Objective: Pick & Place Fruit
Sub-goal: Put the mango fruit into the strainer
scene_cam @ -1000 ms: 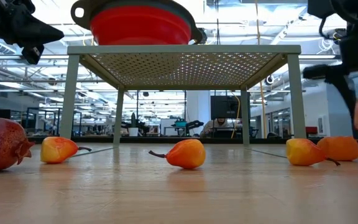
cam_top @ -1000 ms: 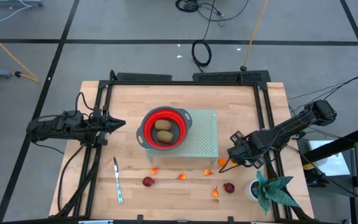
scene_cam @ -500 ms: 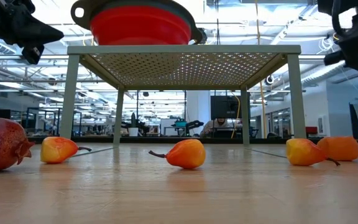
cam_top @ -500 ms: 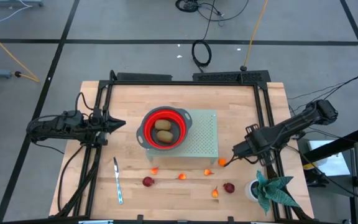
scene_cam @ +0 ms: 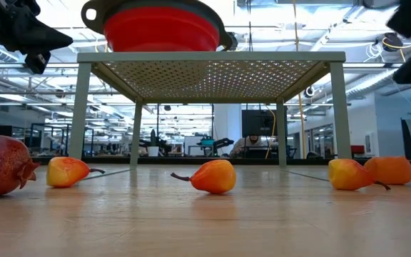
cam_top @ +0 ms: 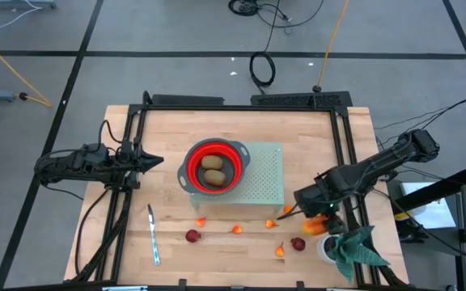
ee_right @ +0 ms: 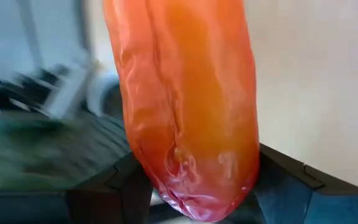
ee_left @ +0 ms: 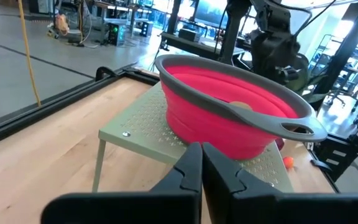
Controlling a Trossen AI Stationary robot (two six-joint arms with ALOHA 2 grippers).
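Observation:
My right gripper (cam_top: 315,215) hangs over the table's right side, near the plant, shut on a long red-orange fruit piece (ee_right: 185,106), which fills the right wrist view. A red bowl (cam_top: 213,167) holding two kiwis (cam_top: 213,170) stands on a pale green perforated stand (cam_top: 264,174). Small orange pieces (cam_top: 236,229) and dark red round ones (cam_top: 192,236) lie on the wood in front of the stand. One round orange piece (cam_top: 288,210) lies just left of the right gripper. My left gripper (cam_top: 157,160) waits shut and level, left of the bowl. My right gripper pinches the red-orange piece between its two fingers (ee_right: 114,186), near one end of the piece (ee_right: 194,186). The fingers slant down from the table's right side. The piece is lifted clear of the table, and its longer part sticks out beyond the fingertips.
A silver knife (cam_top: 153,234) lies at the near left. A leafy plant in a white pot (cam_top: 348,246) stands at the near right corner, close under the right arm. Black frame rails (cam_top: 346,137) run along the table's sides.
My right gripper has risen with the red-orange piece, which has gone up out of the low view. Its wrist has rolled and tipped toward the near side. The hold has stayed shut on the piece.

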